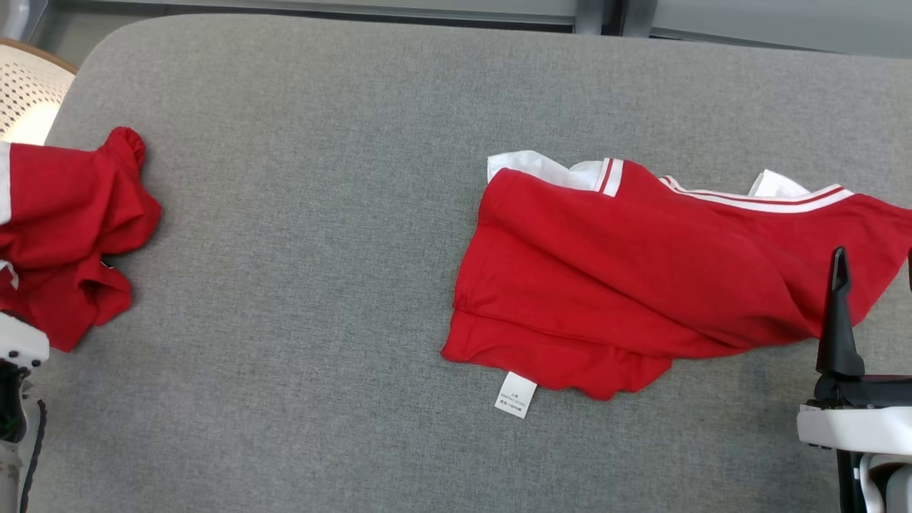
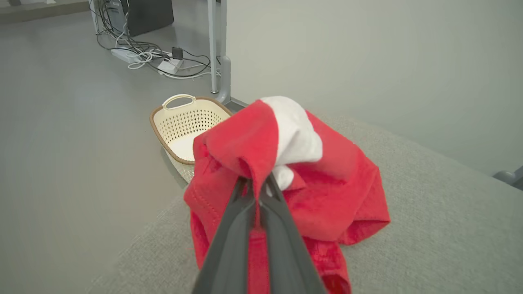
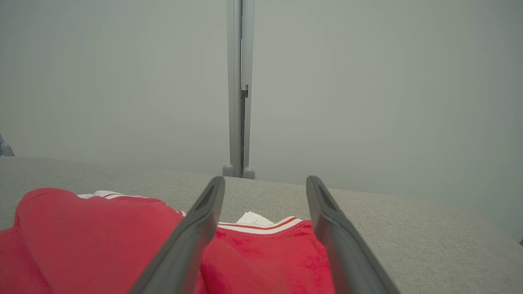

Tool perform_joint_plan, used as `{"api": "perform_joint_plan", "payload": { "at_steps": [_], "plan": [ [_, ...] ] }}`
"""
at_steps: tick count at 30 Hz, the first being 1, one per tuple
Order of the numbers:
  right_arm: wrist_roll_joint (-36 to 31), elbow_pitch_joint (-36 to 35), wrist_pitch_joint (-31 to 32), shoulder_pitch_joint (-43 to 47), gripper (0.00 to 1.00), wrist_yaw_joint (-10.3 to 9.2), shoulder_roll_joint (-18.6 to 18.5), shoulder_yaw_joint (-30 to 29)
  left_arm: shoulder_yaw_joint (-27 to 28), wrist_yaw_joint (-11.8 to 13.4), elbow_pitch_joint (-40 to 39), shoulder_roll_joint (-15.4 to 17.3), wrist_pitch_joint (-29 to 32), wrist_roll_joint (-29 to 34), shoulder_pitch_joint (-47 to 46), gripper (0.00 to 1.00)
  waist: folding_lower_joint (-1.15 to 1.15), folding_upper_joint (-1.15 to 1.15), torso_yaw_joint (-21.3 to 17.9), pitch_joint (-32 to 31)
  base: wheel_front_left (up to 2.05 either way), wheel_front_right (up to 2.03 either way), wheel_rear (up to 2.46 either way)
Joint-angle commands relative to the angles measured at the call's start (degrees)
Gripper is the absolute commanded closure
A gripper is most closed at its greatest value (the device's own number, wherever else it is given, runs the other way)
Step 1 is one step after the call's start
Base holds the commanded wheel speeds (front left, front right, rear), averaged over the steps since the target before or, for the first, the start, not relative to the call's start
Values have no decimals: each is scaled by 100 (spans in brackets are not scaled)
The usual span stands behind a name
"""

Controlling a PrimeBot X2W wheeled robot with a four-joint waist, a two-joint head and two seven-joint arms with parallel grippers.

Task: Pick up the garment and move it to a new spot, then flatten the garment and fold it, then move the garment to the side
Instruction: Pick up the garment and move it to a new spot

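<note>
Red garment (image 2: 339,179) crumpled, long axis unclear, pinched in left pincer (image 2: 257,182), right pincer (image 3: 264,181) spread wide over second garment (image 3: 102,237)

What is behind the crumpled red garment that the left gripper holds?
A cream perforated basket, beyond the table edge. The garment covers its near corner; what lies there cannot be seen.

Even soft daylight, faint shadows, sharp focus, slight wide-angle edge distortion
</note>
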Motion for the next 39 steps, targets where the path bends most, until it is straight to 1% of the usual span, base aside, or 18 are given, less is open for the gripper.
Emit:
{"api": "perform_joint_plan", "payload": {
  "at_steps": [1, 5, 8, 10, 15, 20, 22, 27, 30, 34, 35, 37, 39],
  "plan": [
    [-29, -2, -3, 28, 0, -8, -10, 10, 49, -14, 25, 58, -47, -30, -56, 0, 0, 0, 2, -62, 0, 0, 0],
    [65, 18, -3, 19, 0, -8, -11, 86, 85, 13, 185, 42, -149, 41, -50, 0, 0, 0, -57, -282, 0, 0, 0],
    [172, 84, -3, 39, 0, -8, -11, 180, 107, 19, -203, 24, -192, 253, 83, 0, 0, 0, -121, -503, 0, 0, 0],
    [259, 153, -3, 88, 0, -8, -10, 274, 199, 104, -849, -45, -200, 529, 245, 0, 0, 0, -161, -662, 0, 0, 0],
    [491, 348, -3, 169, 0, -8, -10, 522, 391, 246, -2721, -461, -195, 1208, 1164, 0, 0, 0, -365, -1116, 0, 0, 0],
    [577, 752, -4, 254, 0, -6, -10, 812, 275, 470, -4214, -1046, -195, 1927, 2266, 0, 0, 0, -644, -1554, 0, 0, 0],
    [606, 868, -3, 349, 0, -6, -11, 906, 174, 480, -4622, -1329, -195, 2160, 2650, 0, 0, 0, -737, -1687, 0, 0, 0],
    [584, 965, -3, 495, 0, -6, -10, 1083, -15, 359, -5055, -1849, -196, 2711, 3281, 0, 0, 0, -917, -1825, 0, 0, 0],
    [511, 850, -3, 569, 0, -5, -10, 1238, 11, 296, -5178, -2017, -196, 3031, 3479, 0, 0, 0, -1009, -1852, 0, 0, 0],
    [426, 740, -3, 778, 0, -6, -11, 1395, 7, 194, -5137, -2160, -196, 3430, 3773, 0, 0, 0, -1098, -1939, 0, 0, 0],
    [426, 740, -3, 778, 0, -6, -11, 1395, 7, 194, -5137, -2160, -196, 3430, 3773, 0, 0, 0, -1098, -1939, 0, 0, 0],
    [446, 691, -3, 947, 0, -6, -11, 1502, -57, 186, -5012, -2214, -196, 3663, 4021, 0, 0, 0, -1141, -2033, 0, 0, 0],
    [468, 692, -3, 1007, 0, -6, -11, 1547, -92, 166, -4945, -2229, -196, 3710, 4119, 0, 0, 0, -1150, -2062, 0, 0, 0]
  ]
}}
